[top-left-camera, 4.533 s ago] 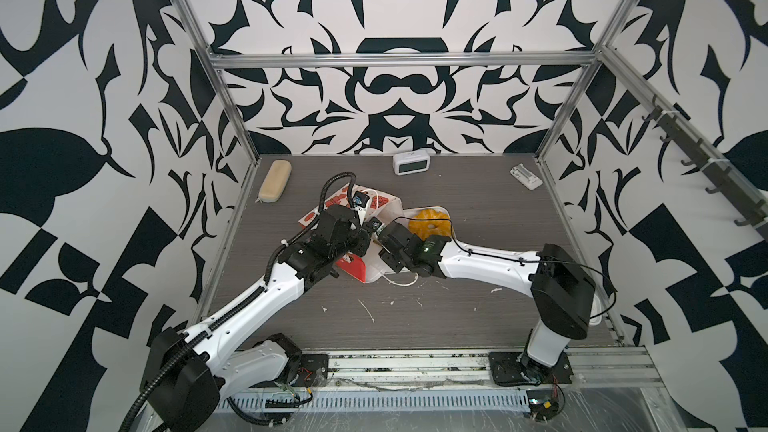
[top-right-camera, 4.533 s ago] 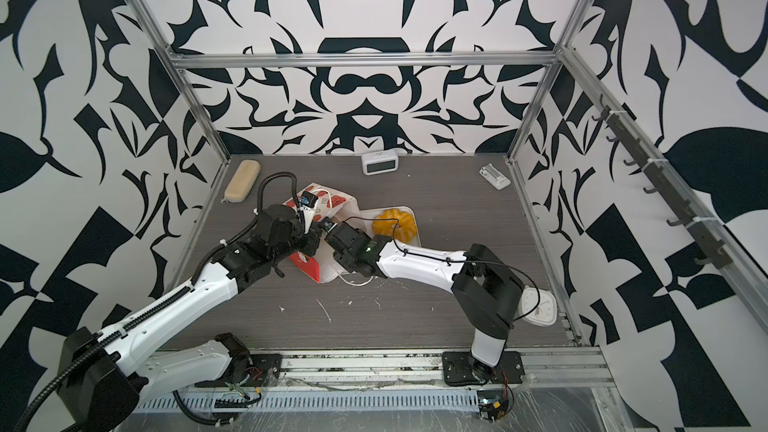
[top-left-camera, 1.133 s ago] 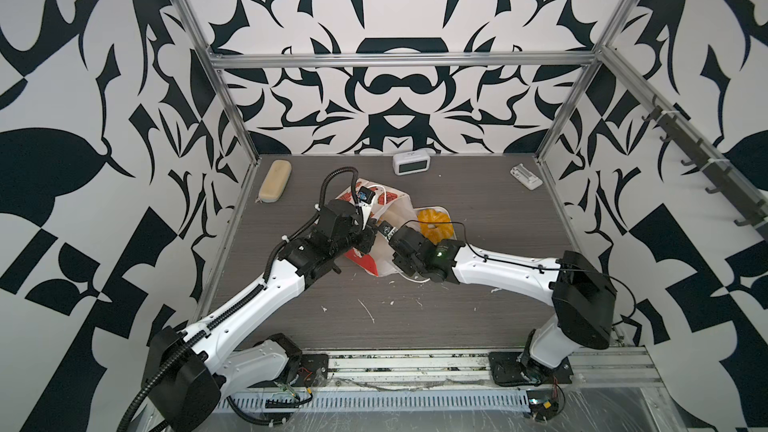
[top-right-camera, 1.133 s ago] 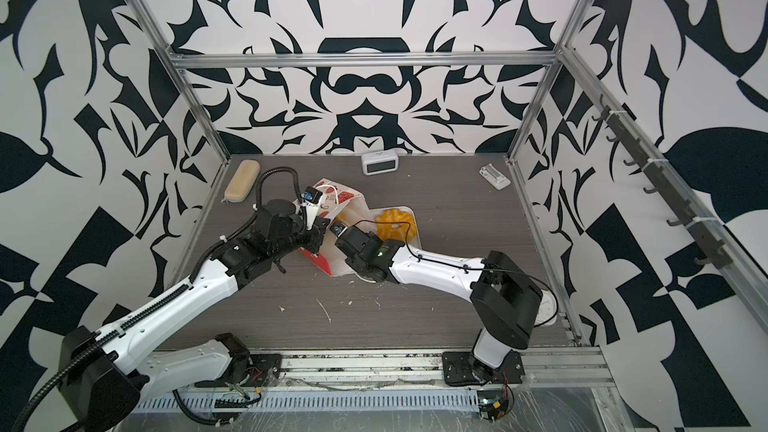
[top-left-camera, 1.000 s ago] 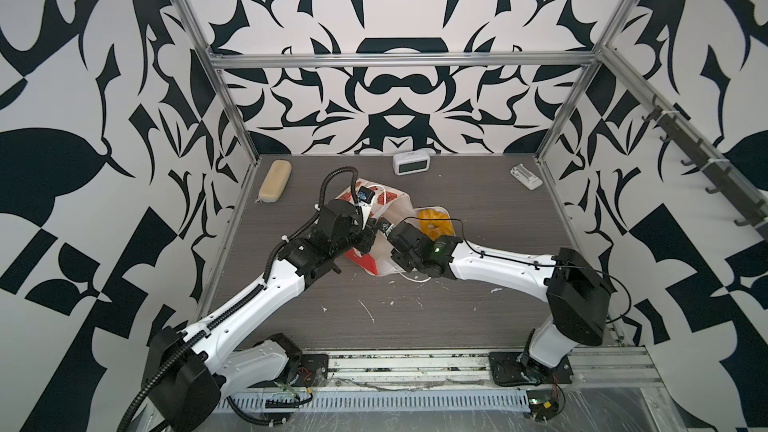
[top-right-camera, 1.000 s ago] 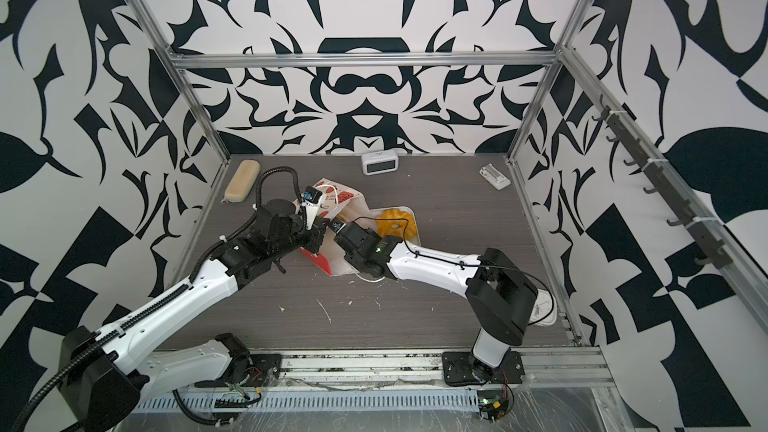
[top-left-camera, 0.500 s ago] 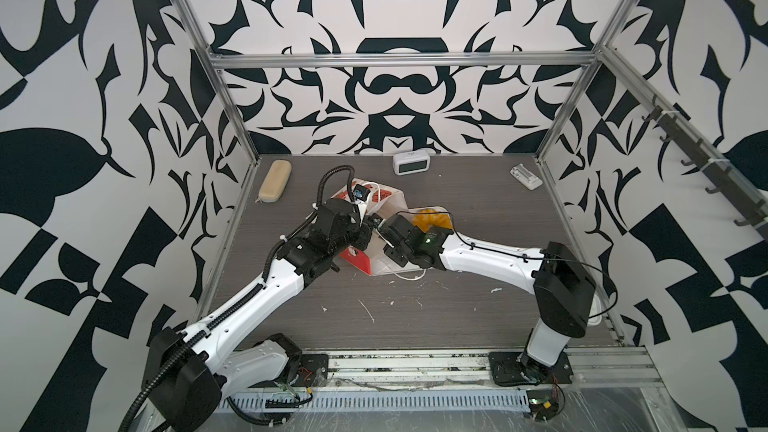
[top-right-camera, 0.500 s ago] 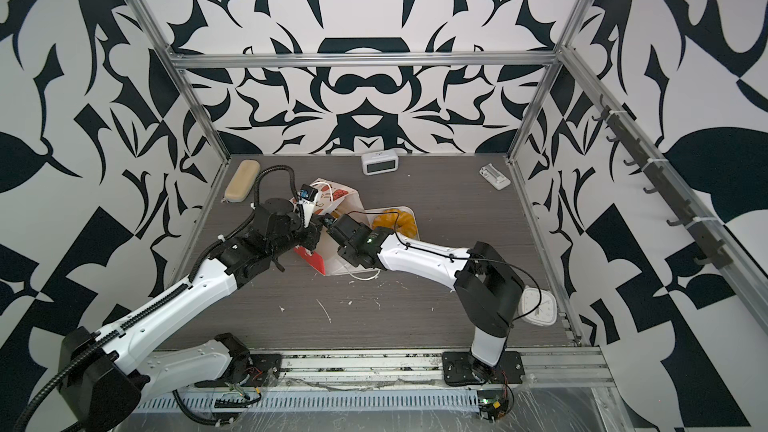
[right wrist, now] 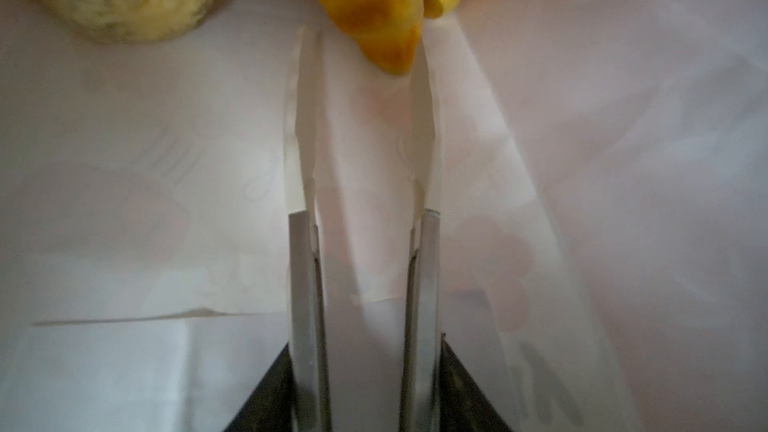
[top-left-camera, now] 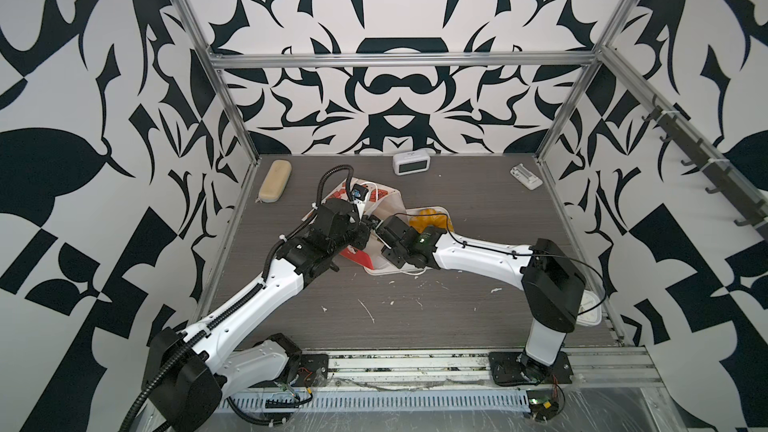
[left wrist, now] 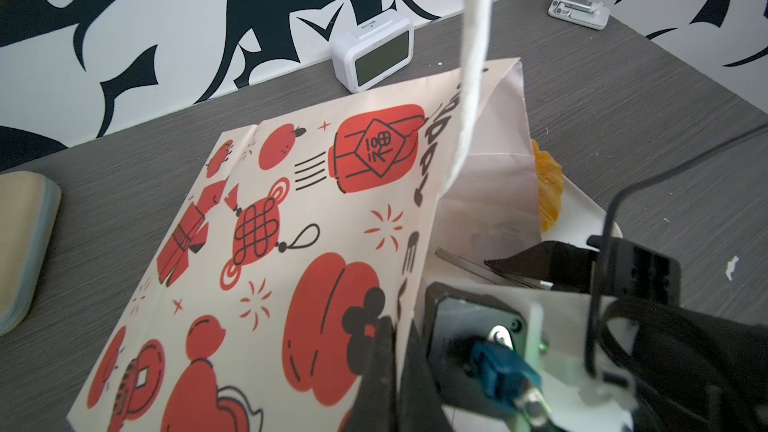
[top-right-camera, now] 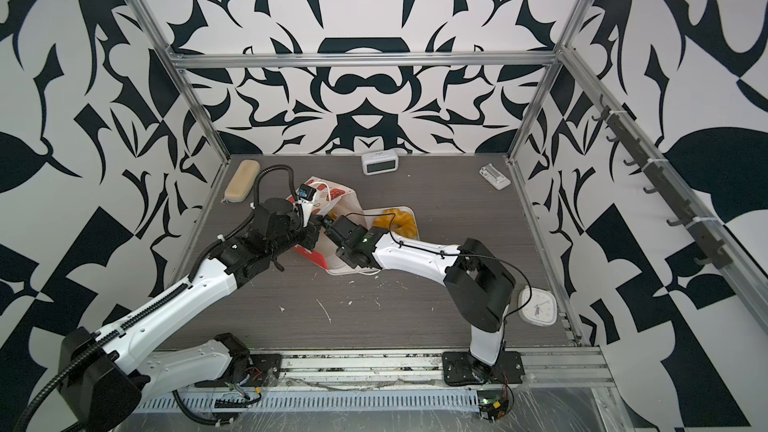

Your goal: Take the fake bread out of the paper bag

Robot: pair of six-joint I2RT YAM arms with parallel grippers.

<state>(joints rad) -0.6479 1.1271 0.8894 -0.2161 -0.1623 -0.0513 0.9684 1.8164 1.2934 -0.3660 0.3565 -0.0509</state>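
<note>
My left gripper [left wrist: 394, 357] clamps the paper bag [left wrist: 291, 209] rim while my right gripper [right wrist: 360, 60] reaches inside, jaws parted before a croissant [right wrist: 374, 2].

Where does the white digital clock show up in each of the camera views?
In a top view: the white digital clock stands at the table's far edge, mid-width.
In a top view: the clock again at the far edge, beyond the paper bag.
Left wrist: clock against the wall, past the bag.
Right wrist: not in it.
Shared landmark: the paper bag, in all four views.
</note>
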